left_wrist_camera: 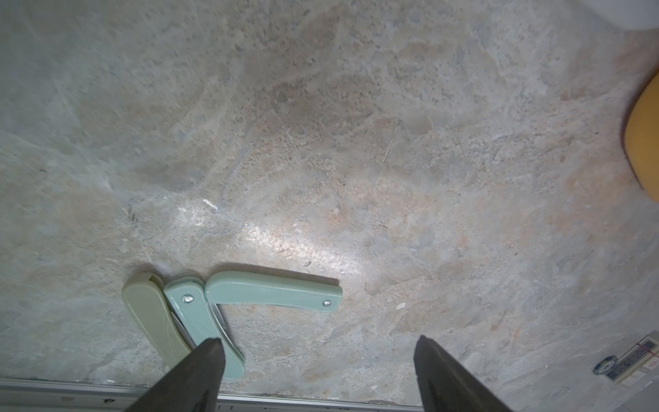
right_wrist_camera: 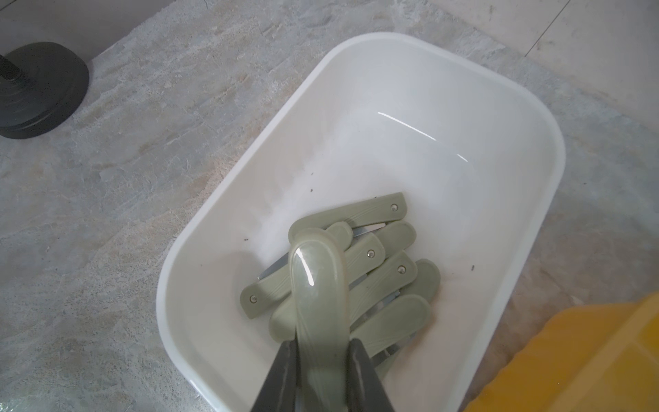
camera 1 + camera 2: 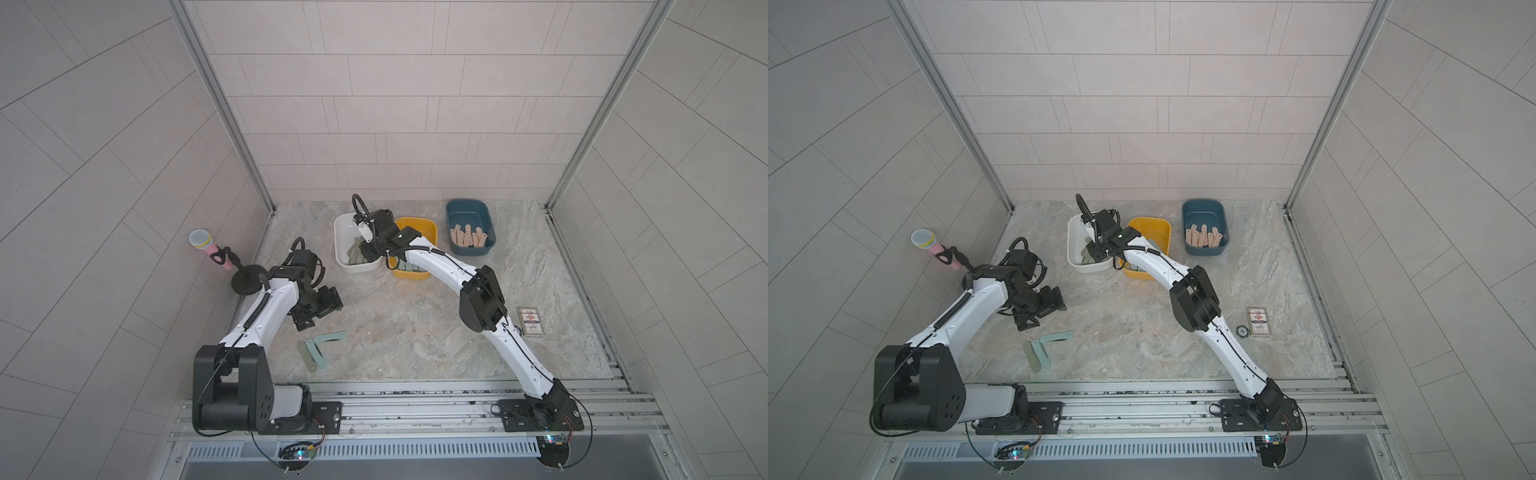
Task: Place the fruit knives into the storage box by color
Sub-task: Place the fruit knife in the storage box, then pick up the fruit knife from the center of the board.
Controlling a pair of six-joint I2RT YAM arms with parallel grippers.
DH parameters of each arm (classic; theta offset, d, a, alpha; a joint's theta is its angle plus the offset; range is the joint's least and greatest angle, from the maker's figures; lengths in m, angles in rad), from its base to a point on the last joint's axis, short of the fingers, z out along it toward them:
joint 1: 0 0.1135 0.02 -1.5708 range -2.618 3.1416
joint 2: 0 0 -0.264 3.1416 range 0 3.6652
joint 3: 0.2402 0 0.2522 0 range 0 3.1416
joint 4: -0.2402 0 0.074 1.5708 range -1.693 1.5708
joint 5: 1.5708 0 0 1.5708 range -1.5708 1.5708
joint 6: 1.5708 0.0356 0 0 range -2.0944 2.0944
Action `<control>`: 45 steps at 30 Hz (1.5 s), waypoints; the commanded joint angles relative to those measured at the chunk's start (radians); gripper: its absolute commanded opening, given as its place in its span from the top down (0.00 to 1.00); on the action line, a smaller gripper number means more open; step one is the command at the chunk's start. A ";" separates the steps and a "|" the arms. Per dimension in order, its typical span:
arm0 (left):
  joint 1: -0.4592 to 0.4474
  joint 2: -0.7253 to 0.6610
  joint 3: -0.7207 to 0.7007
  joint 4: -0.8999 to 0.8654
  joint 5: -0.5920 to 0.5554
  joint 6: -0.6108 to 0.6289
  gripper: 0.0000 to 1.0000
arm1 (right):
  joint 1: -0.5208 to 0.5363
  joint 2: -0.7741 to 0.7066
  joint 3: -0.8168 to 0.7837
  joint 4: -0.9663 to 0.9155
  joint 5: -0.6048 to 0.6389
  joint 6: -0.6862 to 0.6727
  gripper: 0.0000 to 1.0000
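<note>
Sorting of fruit knives by color, seen in the top views and both wrist views. The right claw (image 2: pixel 321 344) is closed narrowly on an olive-green knife (image 2: pixel 317 285), gripped by its narrow edges near one end so that the free end hangs over the white box (image 2: pixel 356 117). That box holds a loose pile of olive-green knives (image 2: pixel 388 271), so the held knife appears set for release onto matching ones. The yellow box (image 3: pixel 424 228), just beside the white one, holds teal knives (image 3: pixel 409 266); the blue box (image 3: pixel 469 210), set apart toward the right, holds pink knives (image 3: pixel 467 237). Each color thus has its own box.

The left claw (image 1: pixel 319 339) stands wide and empty above the counter (image 3: pixel 395 324), near 3 unsorted knives: 1 olive-green knife (image 1: pixel 153 317) touching 2 teal knives (image 1: pixel 192 314) (image 1: pixel 274 292), which lie in an L. The open jaws suggest readiness for the next pick; the touching handles may make a clean single grip harder.

A printed card (image 3: pixel 530 321) and a small round disc (image 3: pixel 1241 331) lie near the right arm; their writing is too small to read. A pink microphone (image 3: pixel 203 243) stands at the left wall.
</note>
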 commanded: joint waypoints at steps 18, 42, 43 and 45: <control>-0.002 -0.030 -0.084 -0.012 -0.037 -0.164 0.12 | 0.001 -0.425 -0.387 0.020 -0.122 -0.016 0.35; -0.057 0.145 -0.186 0.177 -0.018 -0.211 0.13 | 0.009 -0.672 -0.702 0.112 -0.161 -0.025 0.26; -0.057 0.151 -0.186 0.181 -0.023 -0.210 0.14 | 0.009 -0.670 -0.701 0.111 -0.163 -0.022 0.26; -0.057 0.167 -0.179 0.189 -0.030 -0.207 0.20 | 0.010 -0.672 -0.704 0.108 -0.163 -0.018 0.26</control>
